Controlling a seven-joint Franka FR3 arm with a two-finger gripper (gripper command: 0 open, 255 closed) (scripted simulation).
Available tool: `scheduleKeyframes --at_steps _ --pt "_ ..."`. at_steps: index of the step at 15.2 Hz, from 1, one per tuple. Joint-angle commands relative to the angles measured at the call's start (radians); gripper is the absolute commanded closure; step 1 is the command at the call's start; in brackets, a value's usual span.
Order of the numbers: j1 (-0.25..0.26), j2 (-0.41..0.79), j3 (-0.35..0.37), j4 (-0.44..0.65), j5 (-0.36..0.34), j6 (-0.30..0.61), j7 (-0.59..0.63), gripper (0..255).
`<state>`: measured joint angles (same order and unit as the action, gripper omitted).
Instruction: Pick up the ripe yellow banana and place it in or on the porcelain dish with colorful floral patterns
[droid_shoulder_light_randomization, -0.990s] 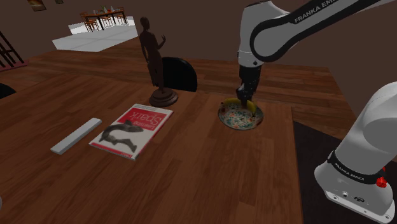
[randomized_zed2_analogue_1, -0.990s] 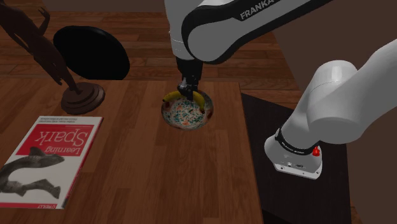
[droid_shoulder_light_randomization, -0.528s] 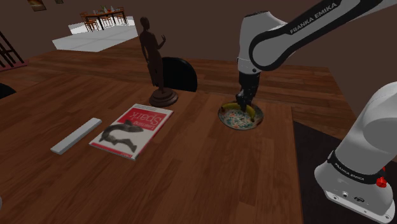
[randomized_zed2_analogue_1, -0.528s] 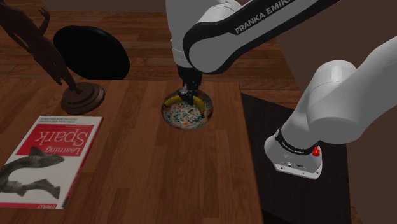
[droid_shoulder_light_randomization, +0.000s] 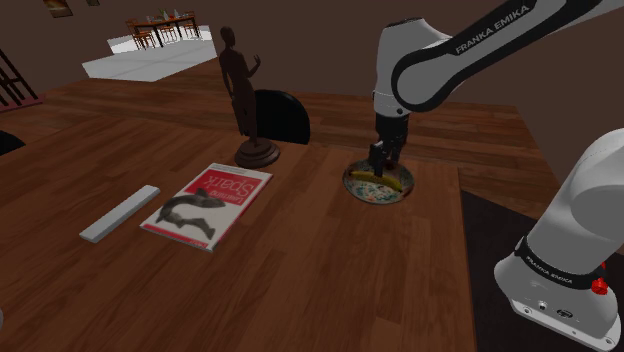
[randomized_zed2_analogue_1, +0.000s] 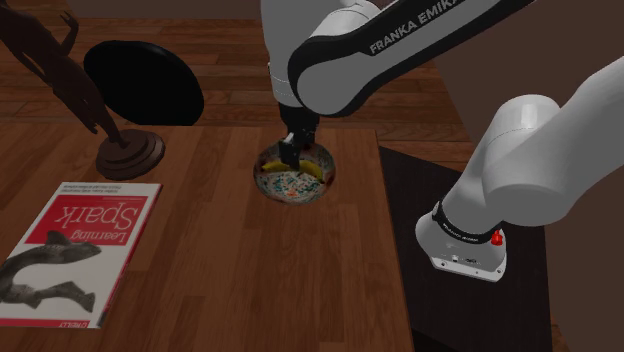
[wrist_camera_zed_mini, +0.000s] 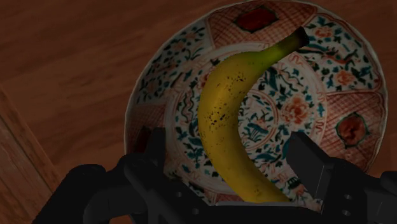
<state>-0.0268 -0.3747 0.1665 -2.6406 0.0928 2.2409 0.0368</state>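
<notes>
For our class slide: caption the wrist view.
Open gripper over a banana lying in the floral dish on a wooden table.

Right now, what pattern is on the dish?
The dish has red, teal and orange flowers and lattice panels on white; it shows best in the wrist view.

Dark figurine (droid_shoulder_light_randomization: 240, 80), red-white book (droid_shoulder_light_randomization: 208, 203), grey bar (droid_shoulder_light_randomization: 120, 213) — all on wooden table (droid_shoulder_light_randomization: 300, 270).

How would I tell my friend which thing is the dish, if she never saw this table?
Find the wooden table, then look near its edge under the robot's black gripper. The dish is the round one painted all over with colourful flowers, with a yellow banana lying in it; the book and dark statue nearby have neither.
</notes>
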Motion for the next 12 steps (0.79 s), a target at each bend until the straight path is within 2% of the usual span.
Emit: scheduleKeyframes --at_steps 1,3,7,12 --pt "0.0 0.0 0.0 0.0 0.0 0.0 0.0 0" --pt "0.0 0.0 0.0 0.0 0.0 0.0 0.0 0" --pt "-0.001 -0.069 -0.011 0.08 -0.002 -0.149 -0.002 0" --pt "-0.001 -0.069 -0.011 0.08 -0.002 -0.149 -0.002 0"
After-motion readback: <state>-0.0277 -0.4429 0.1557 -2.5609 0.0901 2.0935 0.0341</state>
